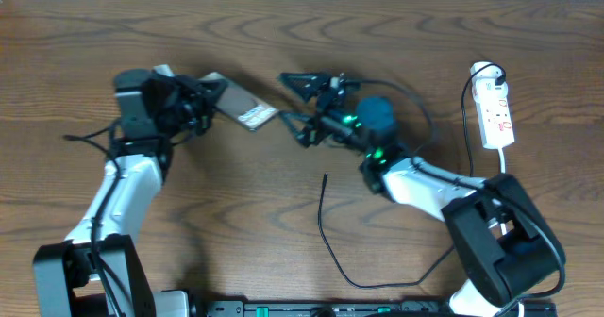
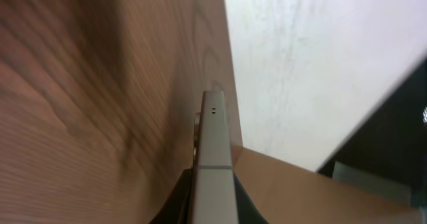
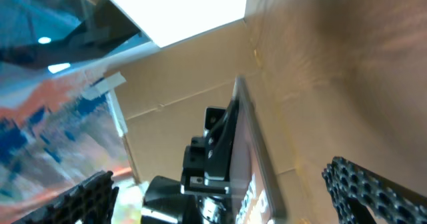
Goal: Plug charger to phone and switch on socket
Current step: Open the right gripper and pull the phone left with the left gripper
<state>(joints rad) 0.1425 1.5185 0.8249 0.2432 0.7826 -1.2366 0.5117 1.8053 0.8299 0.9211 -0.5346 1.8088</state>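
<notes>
My left gripper (image 1: pixel 209 98) is shut on one end of the phone (image 1: pixel 245 110) and holds it tilted above the table. The left wrist view shows the phone edge-on (image 2: pixel 215 137) between the jaws (image 2: pixel 213 201). My right gripper (image 1: pixel 296 107) is open and empty, facing the phone's free end with a small gap. Its wrist view shows the phone (image 3: pixel 251 157) ahead between the spread fingers (image 3: pixel 219 174). The charger cable (image 1: pixel 322 218) lies on the table, its plug tip (image 1: pixel 326 176) below the right gripper. The white socket (image 1: pixel 495 109) lies at the far right.
The socket's white lead (image 1: pixel 505 158) runs down toward the right arm's base (image 1: pixel 500 246). The thin black charger cable loops beside the socket. The left arm's base (image 1: pixel 90 270) sits at the bottom left.
</notes>
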